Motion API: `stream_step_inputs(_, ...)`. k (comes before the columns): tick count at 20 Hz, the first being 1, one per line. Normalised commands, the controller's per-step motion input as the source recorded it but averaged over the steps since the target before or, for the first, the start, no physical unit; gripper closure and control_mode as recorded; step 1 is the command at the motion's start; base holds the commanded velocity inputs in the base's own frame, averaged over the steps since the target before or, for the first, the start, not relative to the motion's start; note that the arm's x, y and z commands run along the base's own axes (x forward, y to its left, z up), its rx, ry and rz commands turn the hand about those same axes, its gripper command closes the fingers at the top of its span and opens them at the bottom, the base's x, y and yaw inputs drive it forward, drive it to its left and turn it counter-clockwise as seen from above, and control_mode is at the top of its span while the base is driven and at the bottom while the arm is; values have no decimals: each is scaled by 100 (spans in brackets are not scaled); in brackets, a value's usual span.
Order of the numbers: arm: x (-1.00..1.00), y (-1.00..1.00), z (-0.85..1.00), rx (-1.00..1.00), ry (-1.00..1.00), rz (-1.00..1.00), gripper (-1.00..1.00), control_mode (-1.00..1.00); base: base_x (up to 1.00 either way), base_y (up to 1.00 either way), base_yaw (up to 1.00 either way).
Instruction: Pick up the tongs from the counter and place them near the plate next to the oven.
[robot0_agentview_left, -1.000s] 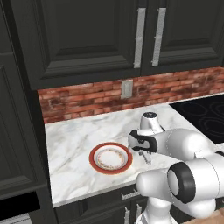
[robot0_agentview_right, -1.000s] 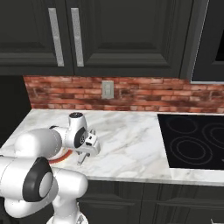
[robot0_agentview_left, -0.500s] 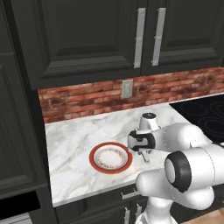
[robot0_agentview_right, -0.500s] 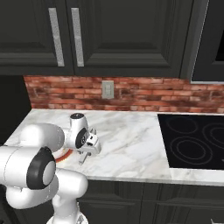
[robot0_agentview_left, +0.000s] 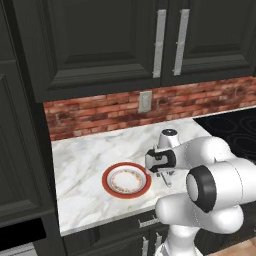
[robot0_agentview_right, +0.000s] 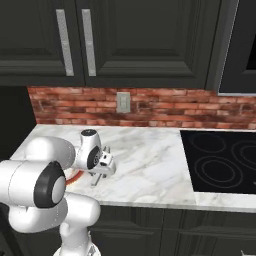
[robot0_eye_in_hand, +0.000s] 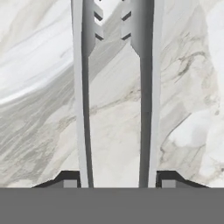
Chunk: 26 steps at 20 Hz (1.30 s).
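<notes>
While the claw (robot0_eye_in_hand: 117, 181) brackets the tongs (robot0_eye_in_hand: 116, 87), whether it grips is unclear.

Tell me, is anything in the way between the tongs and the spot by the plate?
Nothing visible is. The tongs sit between the claw fingertips, low over bare counter, with the plate right beside the claw.

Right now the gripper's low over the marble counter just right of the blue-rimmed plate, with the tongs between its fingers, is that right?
Not quite: the plate has a red-orange rim, not blue, as the left base view shows. The rest holds: the gripper is low over the marble counter just right of that plate, and the hand view shows the tongs running between its fingers.
</notes>
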Motion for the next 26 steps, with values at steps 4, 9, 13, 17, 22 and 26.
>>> stream_step_inputs(4,-1,0,0,0,-9,0,-100,-100,0,0,0)
stream_step_inputs(9,-35,0,42,0,-15,0,-100,-100,0,0,0)
stream_step_inputs(13,-40,-1,67,0,-13,0,-100,-100,0,0,0)
stream_step_inputs(17,-39,-1,73,0,-9,0,-100,-100,0,0,0)
stream_step_inputs(22,-45,-5,76,0,-8,0,-100,-100,0,0,0)
stream_step_inputs(26,-46,-1,76,0,-11,0,-100,-100,0,0,0)
